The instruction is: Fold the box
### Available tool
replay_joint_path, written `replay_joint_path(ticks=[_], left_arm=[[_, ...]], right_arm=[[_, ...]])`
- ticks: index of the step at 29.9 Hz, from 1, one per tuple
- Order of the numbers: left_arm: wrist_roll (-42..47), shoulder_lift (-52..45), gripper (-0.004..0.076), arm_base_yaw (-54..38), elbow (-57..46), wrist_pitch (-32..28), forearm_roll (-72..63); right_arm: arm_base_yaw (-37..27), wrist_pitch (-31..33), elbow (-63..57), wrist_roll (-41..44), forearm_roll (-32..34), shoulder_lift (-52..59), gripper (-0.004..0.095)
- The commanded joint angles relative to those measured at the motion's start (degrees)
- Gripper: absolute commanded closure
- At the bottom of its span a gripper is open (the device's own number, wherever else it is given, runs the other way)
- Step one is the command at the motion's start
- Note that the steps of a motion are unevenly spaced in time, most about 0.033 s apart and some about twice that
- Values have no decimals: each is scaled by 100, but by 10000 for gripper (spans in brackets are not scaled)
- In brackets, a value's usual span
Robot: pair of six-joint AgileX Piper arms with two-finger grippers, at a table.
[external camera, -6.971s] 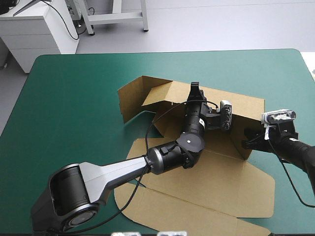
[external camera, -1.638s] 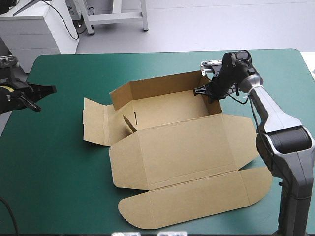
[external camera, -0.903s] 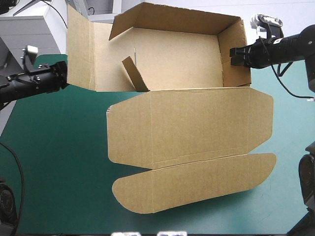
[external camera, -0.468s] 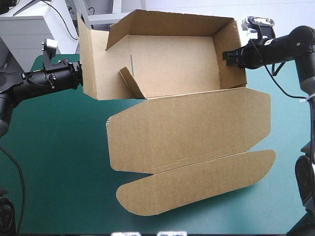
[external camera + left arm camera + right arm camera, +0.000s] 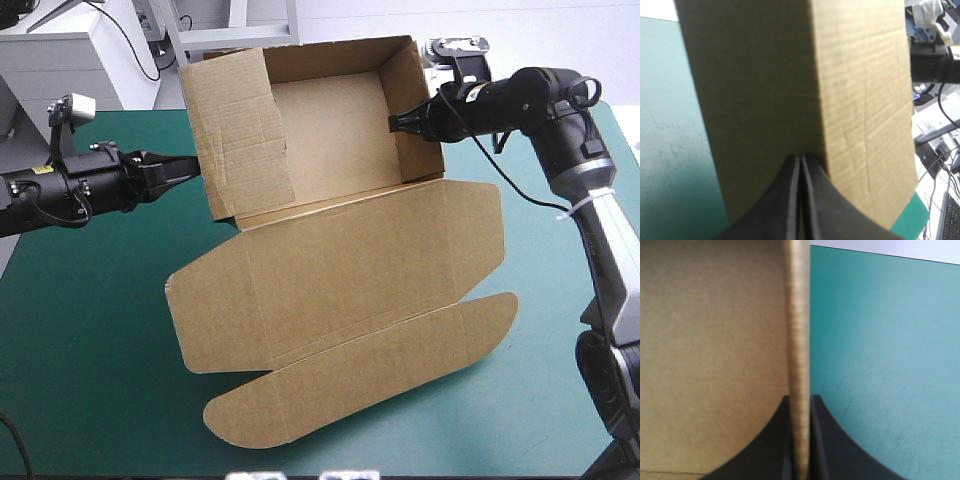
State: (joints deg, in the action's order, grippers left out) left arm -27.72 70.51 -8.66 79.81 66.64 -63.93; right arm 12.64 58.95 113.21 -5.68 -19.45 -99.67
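Box [image 5: 340, 270]: brown throughout, plain, no print. Left flap [image 5: 245, 130] of box: faint corrugation ribbing, irregular crease lines. In left wrist view, one box face shaded dark brown, adjoining face lighter brown with fine ribs. Cut edge [image 5: 799, 340] of box wall: paler tan, finely striped. Left gripper [image 5: 801, 159], right gripper [image 5: 801, 399], both at box: fingers black. Table cover [image 5: 100, 330] around box: teal-green, plain, faintly speckled. Left arm [image 5: 70, 190]: black. Right arm [image 5: 530, 95]: black, farther link silver-grey.
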Motion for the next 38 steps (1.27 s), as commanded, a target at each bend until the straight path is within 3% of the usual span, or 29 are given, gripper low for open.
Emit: replay_joint_path(ticks=[1,20,23,29,31,33,38], left_arm=[[84,-190,732,26,166,-120,-314],[124,-190,718,26,166,-164,426],[124,-190,631,26,166,-60,389],[156,-190,293,26,166,-8,364],[354,-190,220,26,166,-8,365],[549,-177,187,26,166,-20,365],[766,-169,188,26,166,-201,411]], right_arm=[[244,-493,161,355,214,282,924],[503,-621,161,568,375,274,924],[551,-635,148,568,417,260,924],[551,-615,137,641,368,127,924],[551,-615,137,642,354,114,924],[551,-625,137,642,340,84,924],[607,-708,137,642,159,62,924]])
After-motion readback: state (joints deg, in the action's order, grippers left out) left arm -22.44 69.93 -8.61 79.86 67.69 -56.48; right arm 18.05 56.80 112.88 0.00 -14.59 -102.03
